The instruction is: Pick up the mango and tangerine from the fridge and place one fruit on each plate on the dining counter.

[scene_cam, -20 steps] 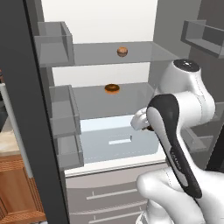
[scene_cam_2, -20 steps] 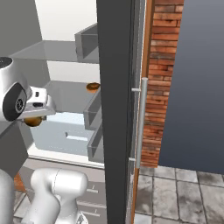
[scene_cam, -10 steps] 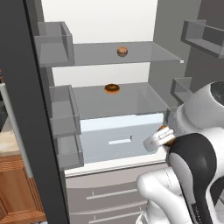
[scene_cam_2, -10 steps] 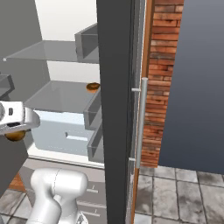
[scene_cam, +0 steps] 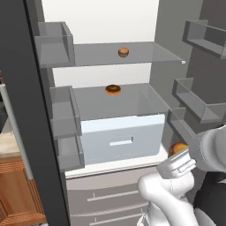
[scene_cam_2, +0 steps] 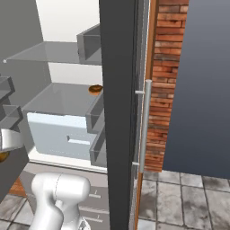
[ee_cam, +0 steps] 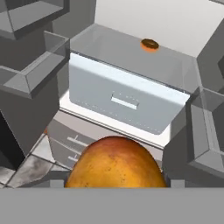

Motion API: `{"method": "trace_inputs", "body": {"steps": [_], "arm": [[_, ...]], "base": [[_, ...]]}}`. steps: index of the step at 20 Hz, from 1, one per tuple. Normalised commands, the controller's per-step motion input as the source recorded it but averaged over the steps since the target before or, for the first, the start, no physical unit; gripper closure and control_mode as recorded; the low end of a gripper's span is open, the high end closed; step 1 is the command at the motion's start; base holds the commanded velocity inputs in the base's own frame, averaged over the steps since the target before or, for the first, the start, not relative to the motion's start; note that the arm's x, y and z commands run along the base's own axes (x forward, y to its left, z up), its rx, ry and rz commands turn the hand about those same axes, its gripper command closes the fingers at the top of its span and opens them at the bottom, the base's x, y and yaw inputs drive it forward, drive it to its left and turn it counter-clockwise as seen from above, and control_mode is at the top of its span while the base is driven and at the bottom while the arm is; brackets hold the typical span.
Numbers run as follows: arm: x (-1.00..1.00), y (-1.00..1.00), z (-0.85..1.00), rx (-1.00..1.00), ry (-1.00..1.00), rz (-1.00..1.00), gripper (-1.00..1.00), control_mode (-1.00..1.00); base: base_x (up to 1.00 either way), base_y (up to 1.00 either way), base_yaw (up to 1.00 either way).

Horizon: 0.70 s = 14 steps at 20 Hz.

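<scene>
My gripper (scene_cam: 178, 153) is shut on the mango (scene_cam: 177, 147), an orange-yellow fruit with a reddish blush, held low in front of the open fridge (scene_cam: 170, 31). In the hand view the mango (ee_cam: 116, 164) bulges up between the fingers and hides most of them. A sliver of the mango (scene_cam_2: 3, 156) shows at the left edge of the right base view. A small brown bun-like item (scene_cam: 123, 52) sits on the upper glass shelf. The plates and the dining counter are out of view.
A brown-glazed doughnut (scene_cam: 113, 89) lies on the lower glass shelf above the white drawer (scene_cam: 121, 137). Grey door bins (scene_cam: 64, 117) flank the opening on both sides. The dark fridge door (scene_cam_2: 119, 90) with its handle (scene_cam_2: 144, 126) stands beside a brick wall (scene_cam_2: 161, 67).
The arm has drawn back and down out of the fridge with the mango, from in front of the drawer to the lower right of the left base view.
</scene>
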Motion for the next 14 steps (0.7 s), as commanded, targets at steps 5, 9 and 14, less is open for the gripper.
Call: {"method": "trace_inputs", "body": {"steps": [5, 9, 14], "arm": [[-0.51, 0.00, 0.08, 0.00, -0.22, 0.00, 1.00, -1.00], [-0.47, 0.00, 0.18, 0.00, -0.22, 0.00, 1.00, -1.00], [-0.38, 0.00, 0.03, 0.00, -0.09, 0.00, 1.00, -1.00]], "base": [[0.00, 0.00, 0.00], [0.00, 0.00, 0.00], [0.00, 0.00, 0.00]]}}
